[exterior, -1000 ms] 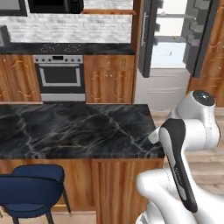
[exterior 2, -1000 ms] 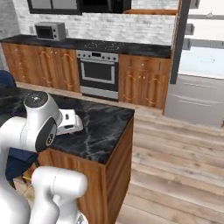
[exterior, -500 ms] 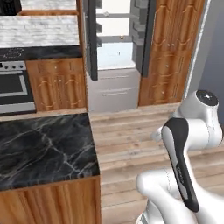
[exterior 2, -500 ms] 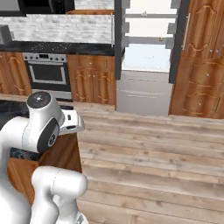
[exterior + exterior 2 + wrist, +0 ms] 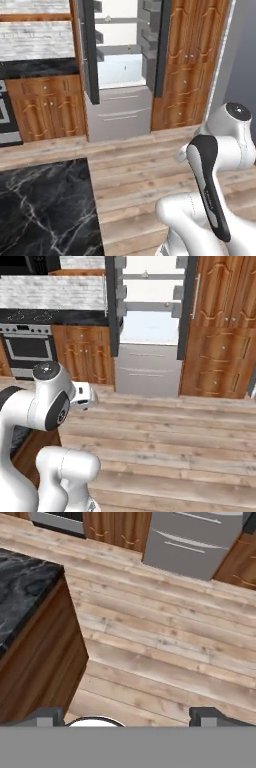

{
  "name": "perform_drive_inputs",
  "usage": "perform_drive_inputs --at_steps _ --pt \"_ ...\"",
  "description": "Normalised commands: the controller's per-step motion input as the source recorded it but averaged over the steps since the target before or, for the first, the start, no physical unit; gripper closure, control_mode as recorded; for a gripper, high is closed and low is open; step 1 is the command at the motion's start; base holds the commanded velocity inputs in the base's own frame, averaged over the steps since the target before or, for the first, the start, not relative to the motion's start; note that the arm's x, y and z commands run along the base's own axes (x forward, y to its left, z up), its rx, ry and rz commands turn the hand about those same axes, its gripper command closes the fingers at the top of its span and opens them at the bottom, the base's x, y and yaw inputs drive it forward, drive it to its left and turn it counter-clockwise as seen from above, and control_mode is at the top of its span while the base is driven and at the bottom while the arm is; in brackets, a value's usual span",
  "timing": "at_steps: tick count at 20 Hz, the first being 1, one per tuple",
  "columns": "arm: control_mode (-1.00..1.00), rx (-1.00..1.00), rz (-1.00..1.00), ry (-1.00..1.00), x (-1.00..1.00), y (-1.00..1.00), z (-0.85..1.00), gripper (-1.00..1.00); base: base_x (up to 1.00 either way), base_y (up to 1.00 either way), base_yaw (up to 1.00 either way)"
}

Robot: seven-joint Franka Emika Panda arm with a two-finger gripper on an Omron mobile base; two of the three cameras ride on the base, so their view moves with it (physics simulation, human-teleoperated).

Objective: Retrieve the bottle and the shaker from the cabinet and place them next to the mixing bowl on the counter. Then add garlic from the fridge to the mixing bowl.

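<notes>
Wooden plank floor (image 5: 165,441) stretches from the robot to the fridge (image 5: 150,326), which stands open between wood cabinets (image 5: 220,331), its shelves pale; any garlic inside is too small to tell. Left of the fridge lies the dark marble worktop (image 5: 40,210). End effector (image 5: 127,716): fingertips (image 5: 45,716) wide apart, holding nothing, pointing at the floor before the fridge.

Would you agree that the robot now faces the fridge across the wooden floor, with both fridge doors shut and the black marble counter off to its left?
Not quite: the fridge doors stand open, as both base views show, with white shelves visible inside. The rest holds: wooden floor lies between, and the black marble counter is off to the left.
</notes>
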Motion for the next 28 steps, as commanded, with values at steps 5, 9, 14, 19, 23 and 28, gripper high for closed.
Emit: perform_drive_inputs --at_steps 5,9,14,19,23,28 --pt "1.0 0.0 0.0 0.0 0.0 0.0 0.0 -1.0 1.0 0.0 -0.2" --pt "1.0 0.0 0.0 0.0 0.0 0.0 0.0 -1.0 1.0 -0.11 -0.08" --pt "1.0 0.0 0.0 0.0 0.0 0.0 0.0 -1.0 0.91 -0.31 0.15" --pt "1.0 0.0 0.0 0.0 0.0 0.0 0.0 -1.0 0.91 -0.54 0.28" --pt "1.0 0.0 0.0 0.0 0.0 0.0 0.0 -1.0 1.0 -0.42 0.04" --pt "1.0 0.0 0.0 0.0 0.0 0.0 0.0 -1.0 0.94 -0.09 -0.05"
